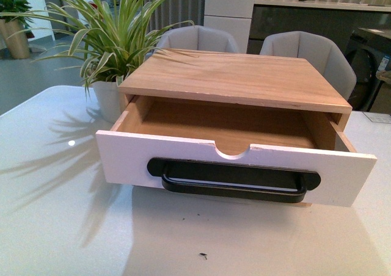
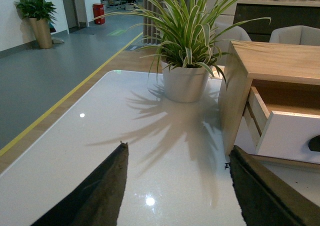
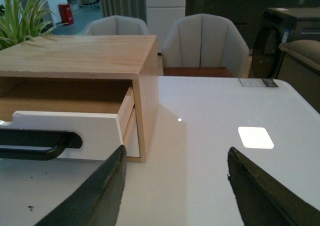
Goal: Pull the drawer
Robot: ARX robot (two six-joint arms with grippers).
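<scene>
The drawer (image 1: 128, 157) stands pulled well out of its light wood case (image 1: 238, 77) on the white table. Its white front carries a long black bar handle (image 1: 232, 179) and a half-round notch, and the bare wood interior shows. Neither arm appears in the front view. My left gripper (image 2: 176, 153) is open over bare tabletop, left of the case, with the drawer (image 2: 292, 136) off to its right. My right gripper (image 3: 175, 153) is open too, low over the table at the case's right corner, the drawer (image 3: 65, 123) and its handle (image 3: 37, 145) to one side. Nothing is between either pair of fingers.
A potted spider plant (image 1: 110, 50) in a white pot (image 2: 185, 83) stands at the case's left rear. Two grey chairs (image 1: 308, 53) sit behind the table (image 1: 55, 227). The table's left edge (image 2: 50, 121) drops to the floor.
</scene>
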